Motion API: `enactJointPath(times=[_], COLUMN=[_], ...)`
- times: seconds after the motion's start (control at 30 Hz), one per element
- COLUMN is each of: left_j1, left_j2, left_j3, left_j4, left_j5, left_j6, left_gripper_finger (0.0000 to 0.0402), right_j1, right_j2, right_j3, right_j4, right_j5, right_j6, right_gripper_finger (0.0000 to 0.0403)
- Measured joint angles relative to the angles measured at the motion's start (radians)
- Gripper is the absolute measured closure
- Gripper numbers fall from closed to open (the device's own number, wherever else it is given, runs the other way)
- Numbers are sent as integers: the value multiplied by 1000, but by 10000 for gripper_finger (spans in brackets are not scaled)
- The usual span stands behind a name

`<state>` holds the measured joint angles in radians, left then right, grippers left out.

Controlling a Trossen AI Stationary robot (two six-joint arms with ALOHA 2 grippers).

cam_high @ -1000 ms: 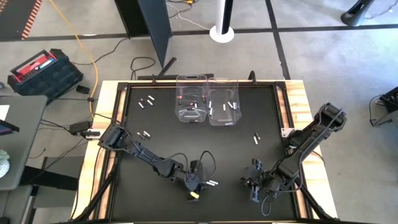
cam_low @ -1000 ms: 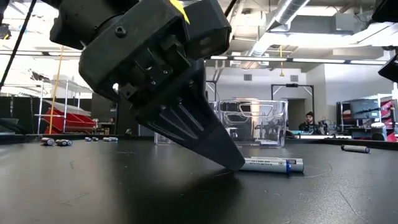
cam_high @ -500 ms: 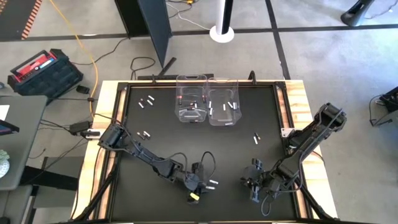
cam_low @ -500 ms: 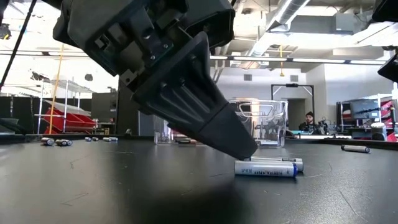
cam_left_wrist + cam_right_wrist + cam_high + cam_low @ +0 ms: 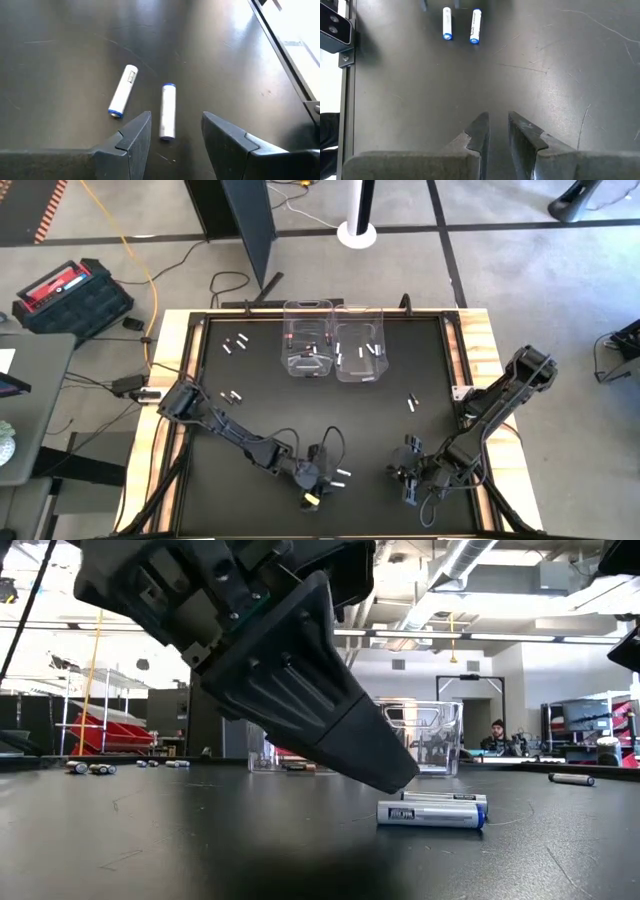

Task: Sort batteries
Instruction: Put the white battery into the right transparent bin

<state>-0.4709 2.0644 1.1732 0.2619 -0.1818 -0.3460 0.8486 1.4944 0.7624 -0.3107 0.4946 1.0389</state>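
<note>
You had the left gripper [image 5: 172, 131] low at the high view's bottom center, fingers spread and empty, one white battery [image 5: 167, 110] lying between them, another [image 5: 123, 90] beside it. The right gripper [image 5: 410, 480] sat lower right, nearly closed, empty. Bare mat [image 5: 260, 405] lay before the bins [image 5: 333, 340] at upper center.

Two white batteries with blue ends lie flat on the black mat: one [image 5: 167, 111] sits between the left fingertips [image 5: 142, 125], the other [image 5: 123, 91] (angled away) lies just beside them.
</note>
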Motion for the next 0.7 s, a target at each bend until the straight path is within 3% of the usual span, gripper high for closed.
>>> enactJointPath(times=[0.7], left_j1=[-16], left_j2=[-1], left_j3=[15], left_j4=[-3], left_j5=[-92], left_j6=[21], left_gripper_finger=[230], right_j1=[0], right_j2=[0], right_j3=[0], right_j4=[3], right_j5=[0], right_j6=[0], right_gripper_finger=[315])
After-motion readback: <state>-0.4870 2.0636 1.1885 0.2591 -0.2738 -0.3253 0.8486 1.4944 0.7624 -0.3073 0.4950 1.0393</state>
